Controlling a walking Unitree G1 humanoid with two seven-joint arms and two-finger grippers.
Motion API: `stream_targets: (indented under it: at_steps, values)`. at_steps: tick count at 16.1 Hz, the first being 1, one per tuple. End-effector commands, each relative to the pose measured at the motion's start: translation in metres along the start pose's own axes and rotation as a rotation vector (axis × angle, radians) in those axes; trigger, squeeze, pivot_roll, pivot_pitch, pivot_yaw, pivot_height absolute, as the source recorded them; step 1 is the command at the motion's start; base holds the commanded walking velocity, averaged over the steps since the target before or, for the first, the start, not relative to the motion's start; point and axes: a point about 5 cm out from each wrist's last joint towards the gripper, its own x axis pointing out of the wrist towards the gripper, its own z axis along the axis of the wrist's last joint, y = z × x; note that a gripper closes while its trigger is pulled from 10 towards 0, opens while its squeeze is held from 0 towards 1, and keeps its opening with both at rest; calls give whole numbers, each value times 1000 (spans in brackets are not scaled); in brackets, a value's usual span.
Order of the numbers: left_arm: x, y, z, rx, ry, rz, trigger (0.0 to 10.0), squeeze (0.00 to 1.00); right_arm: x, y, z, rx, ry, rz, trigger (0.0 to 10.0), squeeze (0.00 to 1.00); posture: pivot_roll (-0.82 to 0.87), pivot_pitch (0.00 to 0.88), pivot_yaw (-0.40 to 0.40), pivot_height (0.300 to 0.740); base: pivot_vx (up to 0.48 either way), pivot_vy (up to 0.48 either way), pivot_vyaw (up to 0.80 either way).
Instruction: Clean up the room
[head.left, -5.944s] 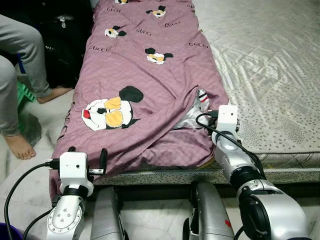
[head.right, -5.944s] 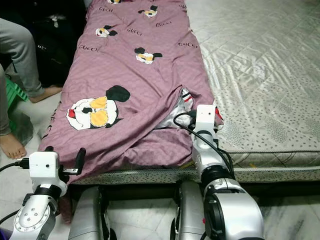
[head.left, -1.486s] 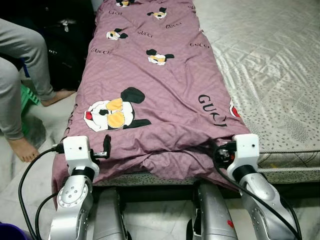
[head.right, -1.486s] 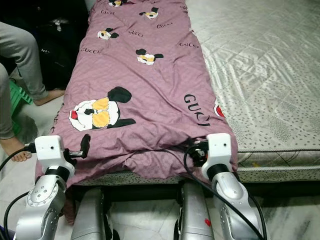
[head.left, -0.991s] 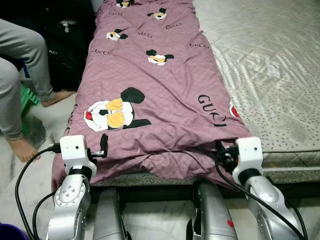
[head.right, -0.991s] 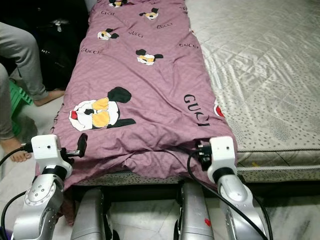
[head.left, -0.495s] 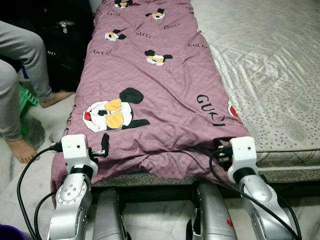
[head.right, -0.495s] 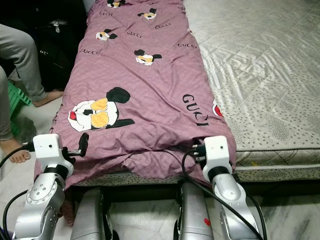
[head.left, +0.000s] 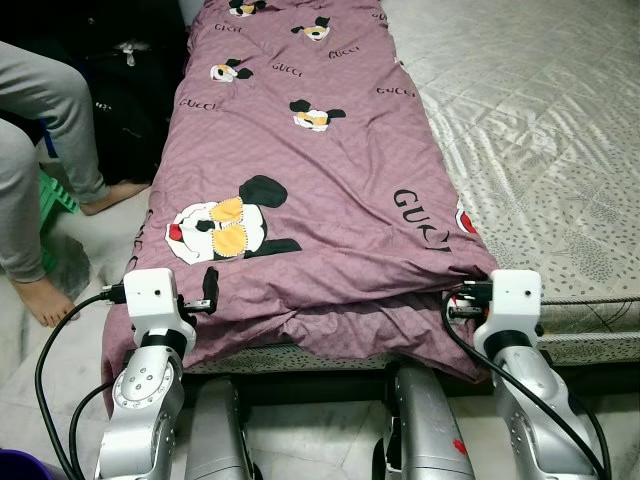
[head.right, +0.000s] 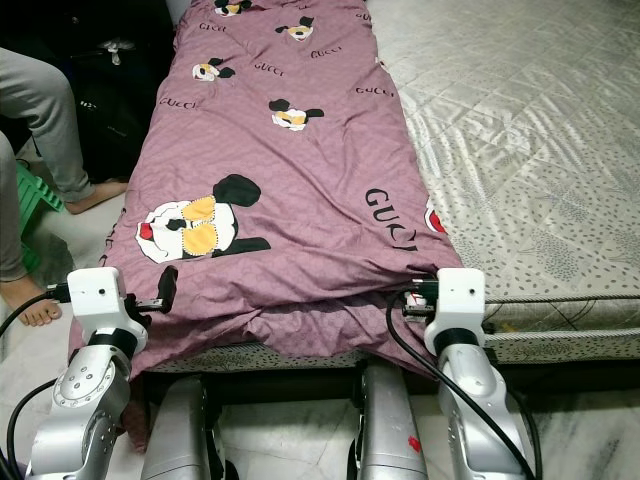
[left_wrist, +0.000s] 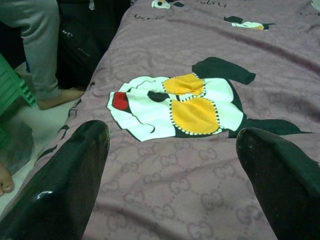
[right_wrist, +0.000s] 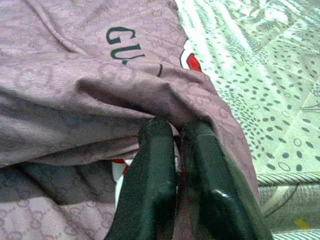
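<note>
Head view: the purple blanket (head.left: 300, 170) is lying lengthwise along the bed (head.left: 540, 150), its near edge drooping over the mattress end. Left wrist view: the left gripper (left_wrist: 172, 185) is hovering over it, fingers spread, grasping nothing. Right wrist view: the right gripper (right_wrist: 175, 150) is pinching the blanket's near corner fold, fingers clenched.

purple blanket (head.left: 320, 150) printed with repeated black "GUCCI" lettering, partly folded "GUC" near its right corner

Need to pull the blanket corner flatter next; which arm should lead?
Right. The right gripper is shut on the blanket corner; the left gripper is open above it.
</note>
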Motion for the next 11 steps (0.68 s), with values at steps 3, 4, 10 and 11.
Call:
stream_targets:
  at_steps: [3,4,10,11]
  values:
    - [1,5,-1,13,2,18,10000,0,-7,-11,-11,-9,19,-2,0,0,10,104,61,522,0,0,0]
    - [1,5,0,14,2,18,10000,0,-13,-16,-14,-6,15,4,0,0,10,104,61,522,0,0,0]
    - [3,4,0,18,3,8,10000,0,-39,-44,-33,-58,52,8,0,0,-6,111,74,522,0,0,0]
    - [3,4,0,18,3,6,10000,0,-45,-49,-38,-66,63,12,0,0,-6,111,74,522,0,0,0]
